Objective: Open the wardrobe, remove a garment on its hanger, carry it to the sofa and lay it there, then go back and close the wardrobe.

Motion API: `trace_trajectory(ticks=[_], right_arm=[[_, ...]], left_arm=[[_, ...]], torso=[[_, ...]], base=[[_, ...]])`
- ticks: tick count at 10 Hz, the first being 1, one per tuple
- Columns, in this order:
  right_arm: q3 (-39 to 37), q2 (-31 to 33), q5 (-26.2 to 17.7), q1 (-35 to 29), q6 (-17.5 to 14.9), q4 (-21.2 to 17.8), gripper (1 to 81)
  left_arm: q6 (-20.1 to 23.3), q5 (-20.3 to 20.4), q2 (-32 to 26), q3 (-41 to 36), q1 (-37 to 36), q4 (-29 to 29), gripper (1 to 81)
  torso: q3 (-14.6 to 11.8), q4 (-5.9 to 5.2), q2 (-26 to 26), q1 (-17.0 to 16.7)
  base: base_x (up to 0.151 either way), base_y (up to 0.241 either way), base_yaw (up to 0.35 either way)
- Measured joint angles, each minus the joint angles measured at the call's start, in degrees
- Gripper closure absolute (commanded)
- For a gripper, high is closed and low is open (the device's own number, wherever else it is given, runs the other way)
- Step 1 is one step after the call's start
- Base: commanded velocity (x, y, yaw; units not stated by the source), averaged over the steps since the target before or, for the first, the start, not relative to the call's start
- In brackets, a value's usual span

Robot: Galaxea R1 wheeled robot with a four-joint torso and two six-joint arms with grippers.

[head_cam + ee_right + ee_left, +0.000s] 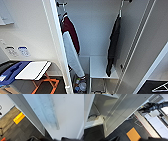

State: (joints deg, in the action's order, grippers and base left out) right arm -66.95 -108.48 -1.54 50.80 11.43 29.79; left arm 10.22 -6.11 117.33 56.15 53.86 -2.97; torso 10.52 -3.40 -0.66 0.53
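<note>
Wardrobe (98,30) is open, doors swung out to both sides. Black garment (113,45) hangs on its hanger (120,11) from the rail on the right side of the interior, hem ending just above the white shelf (102,67). Maroon-and-white garment (71,42) hangs on the left, just behind the left door (58,50) edge. The two are well apart.

Some small items sit at the bottom of the wardrobe below the maroon one, too blurred to identify.

Left of the wardrobe: a white-topped folding table (33,70) on orange legs, with a blue item beside it.

Left wrist view shows an open door panel (125,110) over dark carpet and an orange floor patch (134,134). A dark arm (154,106) is in that view; its gripper state can't be told. Right wrist view is close against a white panel (60,110); gripper state can't be told there either.
</note>
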Motion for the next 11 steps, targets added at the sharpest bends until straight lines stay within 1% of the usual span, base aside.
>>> trace_trajectory(ticks=[1, 3, 4, 6, 9, 11], right_arm=[[-2.78, -0.23, 1.54, 0.02, 0.06, -0.11, 1.0], [-8.96, -0.55, 3.11, 1.32, 0.46, -0.22, 1.0], [-12.51, -1.27, 4.62, 2.36, 0.94, -0.28, 1.0], [-16.87, -3.34, 7.46, 5.12, 2.29, -0.45, 1.0], [-26.12, -6.51, 14.09, 12.95, 5.81, -0.72, 1.0], [-31.39, -10.36, 19.86, 18.19, 7.67, -0.85, 1.0]], left_arm=[[0.01, -0.04, 0.28, 1.23, 0.99, 0.00, 1.0], [0.01, -0.04, 1.44, 4.44, 2.50, 0.00, 1.0], [0.01, 0.05, 2.65, 5.92, 3.02, 0.00, 1.0], [0.04, 0.63, 4.63, 9.34, 4.49, 0.00, 1.0], [0.11, 1.67, 8.58, 14.76, 6.58, 0.00, 1.0], [0.28, 1.79, 10.03, 16.14, 8.00, 0.00, 1.0]], torso=[[0.00, 0.00, -0.02, -0.02], [0.00, 0.00, -0.02, -0.02], [0.00, 0.00, -0.02, -0.05], [0.00, 0.00, -0.02, -0.05], [0.00, 0.00, -0.04, -0.06], [0.00, 0.00, -0.04, -0.09]], base=[[0.000, 0.000, 0.000], [0.000, 0.000, 0.000], [0.000, 0.000, 0.000], [0.000, 0.000, 0.000], [0.000, 0.000, 0.000], [0.000, 0.000, 0.000]])
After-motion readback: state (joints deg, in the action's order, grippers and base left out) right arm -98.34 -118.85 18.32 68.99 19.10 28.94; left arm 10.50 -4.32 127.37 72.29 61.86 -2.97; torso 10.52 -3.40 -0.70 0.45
